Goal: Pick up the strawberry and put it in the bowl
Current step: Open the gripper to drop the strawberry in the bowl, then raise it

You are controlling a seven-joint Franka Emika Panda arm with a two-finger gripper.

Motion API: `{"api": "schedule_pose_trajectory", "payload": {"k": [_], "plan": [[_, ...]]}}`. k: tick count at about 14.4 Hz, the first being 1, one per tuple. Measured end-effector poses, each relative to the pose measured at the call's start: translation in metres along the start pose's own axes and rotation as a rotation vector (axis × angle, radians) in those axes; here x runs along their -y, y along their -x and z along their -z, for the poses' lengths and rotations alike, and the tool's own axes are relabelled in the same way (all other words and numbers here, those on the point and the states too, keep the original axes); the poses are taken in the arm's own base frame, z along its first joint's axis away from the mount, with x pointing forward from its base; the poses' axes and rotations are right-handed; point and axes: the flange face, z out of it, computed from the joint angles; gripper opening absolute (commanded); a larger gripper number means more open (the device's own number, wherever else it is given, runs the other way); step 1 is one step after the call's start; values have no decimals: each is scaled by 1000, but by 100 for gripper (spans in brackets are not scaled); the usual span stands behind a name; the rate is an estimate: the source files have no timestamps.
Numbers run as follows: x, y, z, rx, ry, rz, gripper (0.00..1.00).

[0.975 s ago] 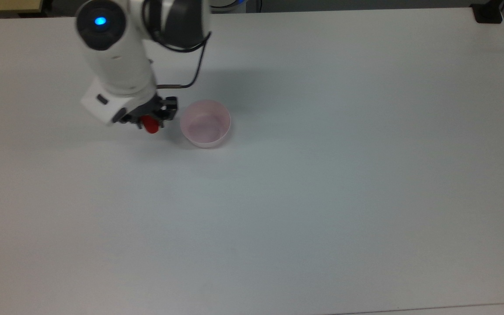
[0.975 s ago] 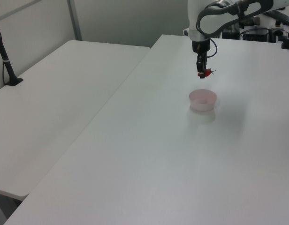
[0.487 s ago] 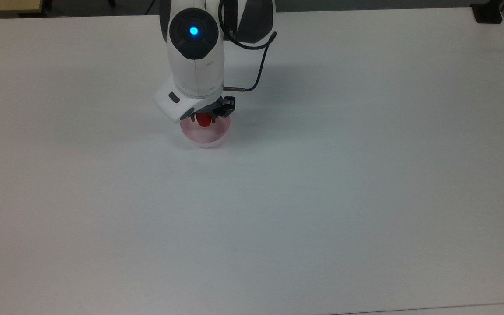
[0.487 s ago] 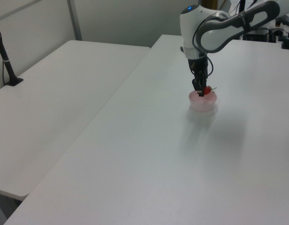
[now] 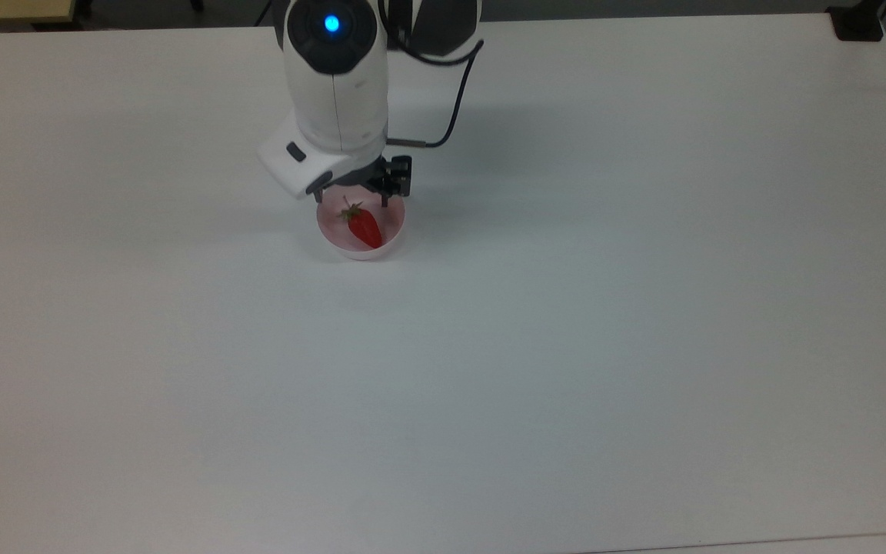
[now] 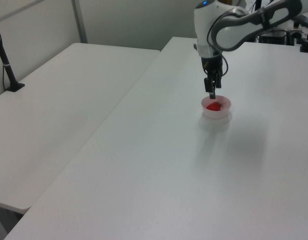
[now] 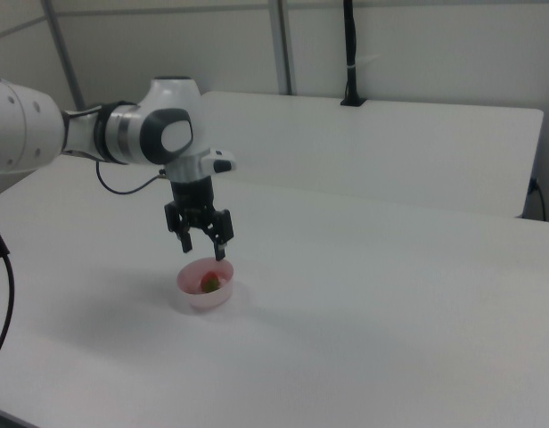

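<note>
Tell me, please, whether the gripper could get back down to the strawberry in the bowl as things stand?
Probably yes. The gripper hangs open just above the bowl, and the strawberry lies uncovered inside it. Only the bowl's low wall might crowd the fingers.

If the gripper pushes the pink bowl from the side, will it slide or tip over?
The bowl looks thin and plastic, so probably light; on the smooth white table it would likely slide. Being low and wide, it seems unlikely to tip. The strawberry lying inside adds little weight and might roll.
</note>
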Motion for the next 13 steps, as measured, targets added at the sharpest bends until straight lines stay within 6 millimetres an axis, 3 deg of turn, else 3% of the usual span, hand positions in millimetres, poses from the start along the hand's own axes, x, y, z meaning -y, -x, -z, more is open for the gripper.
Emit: {"api": "schedule_pose_trajectory", "payload": {"k": [4, 6, 10, 13], "plan": [[-6, 17, 66, -16, 0, -9, 100], [-10, 43, 119, -34, -2, -13, 100], [-15, 83, 176, -83, -8, -18, 100], [-21, 102, 198, -100, -10, -26, 100]]}}
